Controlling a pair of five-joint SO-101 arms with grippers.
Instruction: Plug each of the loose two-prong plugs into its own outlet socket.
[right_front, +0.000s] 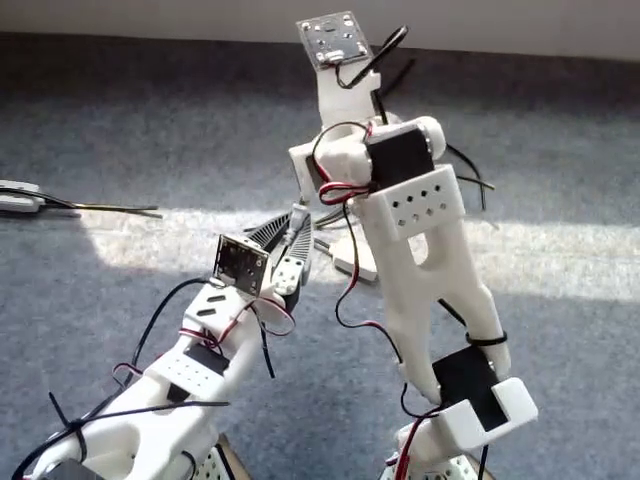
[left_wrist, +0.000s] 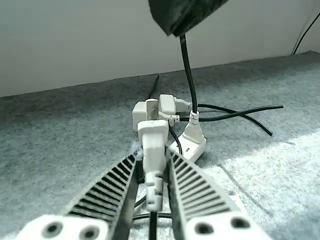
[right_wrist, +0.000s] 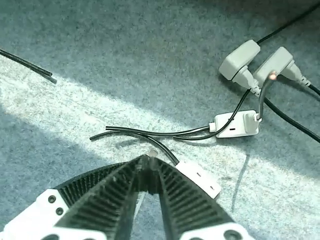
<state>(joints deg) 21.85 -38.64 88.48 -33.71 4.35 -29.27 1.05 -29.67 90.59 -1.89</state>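
Observation:
My left gripper (left_wrist: 152, 159) is shut on a white two-prong plug (left_wrist: 153, 142), held upright between the ribbed fingers above the grey carpet. Just beyond it lie two white plug-and-socket pairs (left_wrist: 159, 111) and a white outlet socket (left_wrist: 190, 142) with black cables. In the high view the left gripper (right_front: 293, 228) sits beside a white socket (right_front: 352, 260). My right gripper (right_wrist: 150, 162) hangs well above the carpet with its fingers closed together; a small pale tip shows at their ends. A flat white socket (right_wrist: 199, 178) lies below those fingertips. Farther off are another socket (right_wrist: 234, 124) and two joined pairs (right_wrist: 257, 62).
Black cables (right_wrist: 145, 132) curl across the sunlit strip of carpet between the sockets. A loose black cable end (right_wrist: 30, 66) lies apart. Another white piece (right_front: 18, 197) with a cable rests at the far left. The right arm's white links (right_front: 425, 260) stand tall over the middle.

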